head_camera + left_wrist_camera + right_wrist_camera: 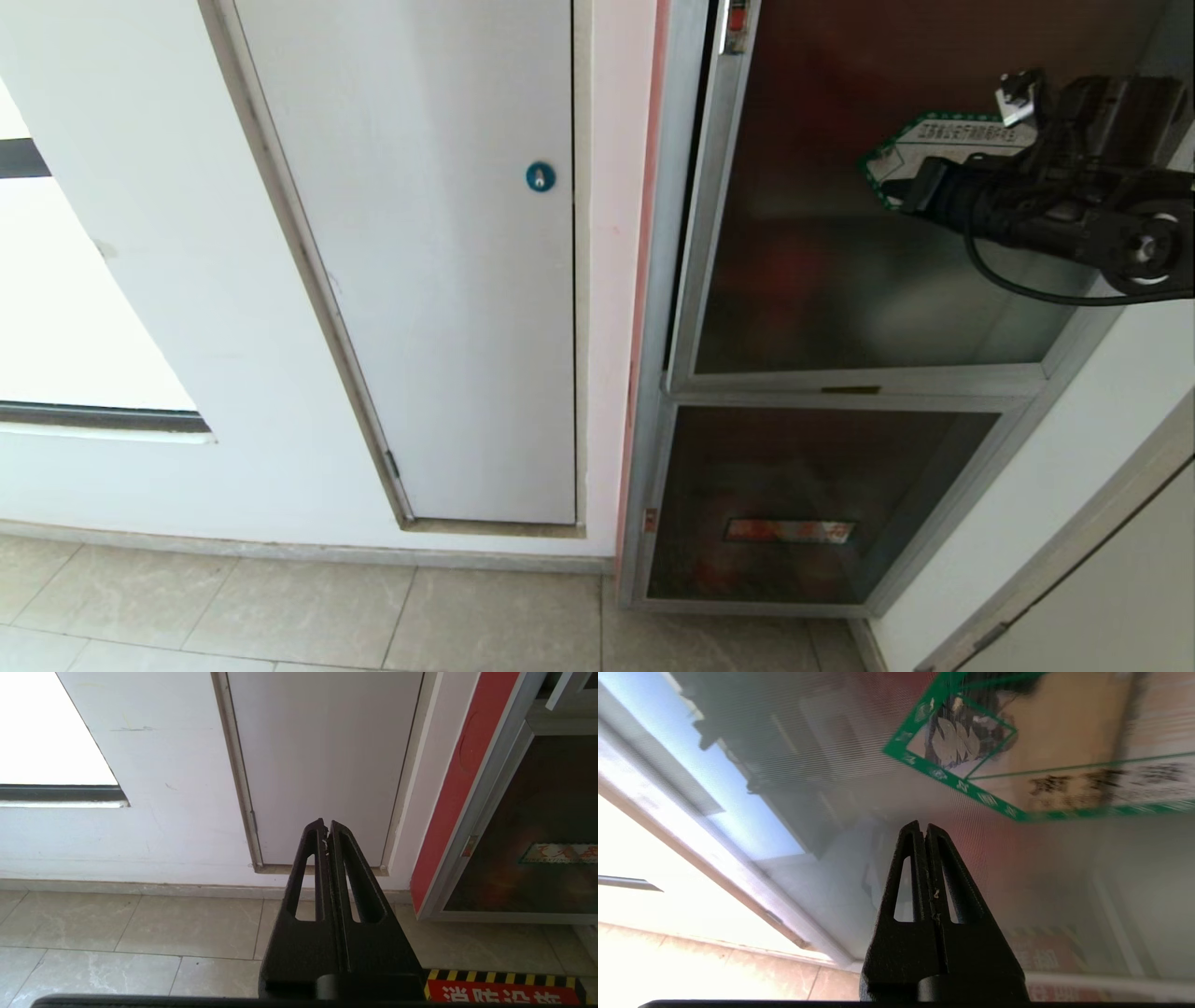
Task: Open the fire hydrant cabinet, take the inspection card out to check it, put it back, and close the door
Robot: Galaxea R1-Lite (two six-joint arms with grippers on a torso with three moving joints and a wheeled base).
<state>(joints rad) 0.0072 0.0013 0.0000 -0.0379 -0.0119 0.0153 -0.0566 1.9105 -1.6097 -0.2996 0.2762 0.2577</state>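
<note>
Head view: the fire hydrant cabinet (653,392) is seen at the right, silver-framed, set in a white wall beside a plain white panel (439,280) with a blue round lock (541,176). The door (822,271) of dark tinted glass appears slightly ajar along its left edge, where a dark gap is seen against the frame. A green-edged white sticker (910,149) is fixed on the glass; its print cannot be read here. The right gripper (901,191) is held up against the glass at the sticker's lower edge, pointing left. A lower glass panel (803,504) carries a red-lettered label, not legible. The inspection card is not visible.

Left wrist view: the left gripper (326,828) is clenched, empty, aimed at the base of the white panel above the tiled floor (140,933). A red strip with yellow-black hazard edging (500,989) shows partly cut-off Chinese characters.

Right wrist view: the right gripper (924,828) is clenched on nothing, tips close to the door glass (831,788). The sticker (1045,756) bears blurred dark characters, unreadable.
</note>
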